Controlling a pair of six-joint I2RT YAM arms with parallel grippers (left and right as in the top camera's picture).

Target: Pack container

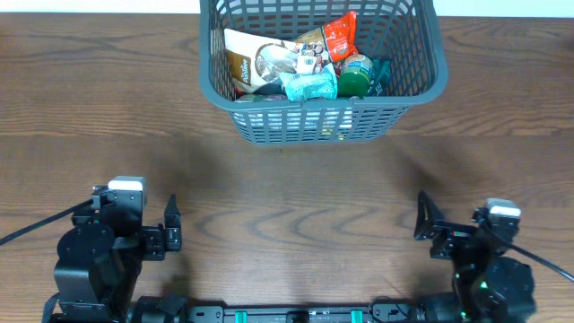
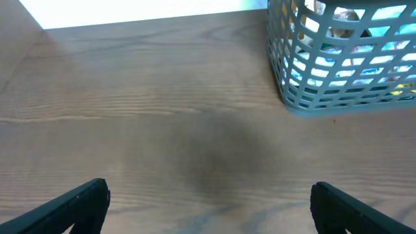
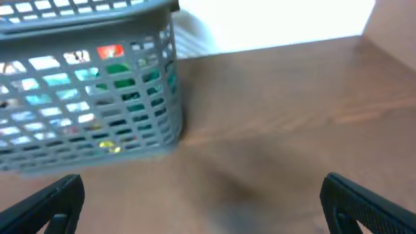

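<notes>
The container (image 1: 305,124) is a dark grey lattice basket at the far middle of the table, holding several snack packets: a white one, a teal one, a red one and a green one. It shows at the top right of the left wrist view (image 2: 338,91) and at the upper left of the right wrist view (image 3: 91,140). My left gripper (image 1: 170,224) is open and empty near the front left, far from the container; its fingers frame bare wood (image 2: 209,203). My right gripper (image 1: 423,217) is open and empty near the front right (image 3: 201,201).
The wooden table (image 1: 287,197) runs between the grippers and the container. A white wall edges the far side (image 3: 273,23). Black cables trail from both grippers toward the sides.
</notes>
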